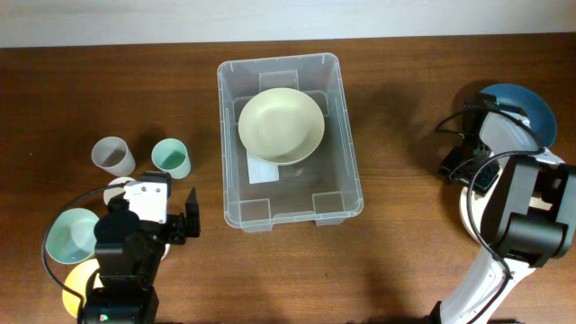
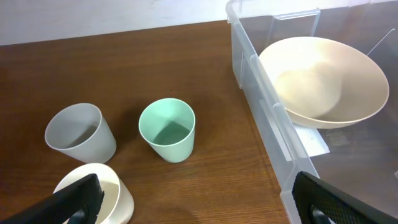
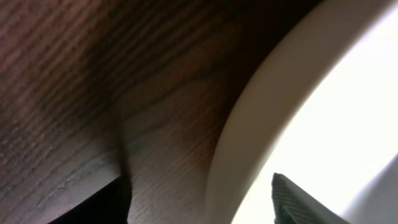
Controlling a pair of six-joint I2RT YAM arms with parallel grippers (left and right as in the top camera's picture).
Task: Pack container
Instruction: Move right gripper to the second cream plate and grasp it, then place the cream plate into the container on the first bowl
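**Both tools empty, one bowl in the bin so far**

Left tool (image 2: 196,193) hangs wide open with nothing in it, pointed at the mint cup (image 2: 166,129) and grey cup (image 2: 81,134) just left of the container (image 1: 223,135). I'd guess it's holding still, waiting. Right tool (image 3: 202,198) is parted too, low over the worktop (image 3: 74,74), one finger either side of a white dish rim (image 3: 261,124), nothing clamped that I can see. The container sits mid-worktop with a cream bowl (image 1: 281,124) already inside, toward the far end.
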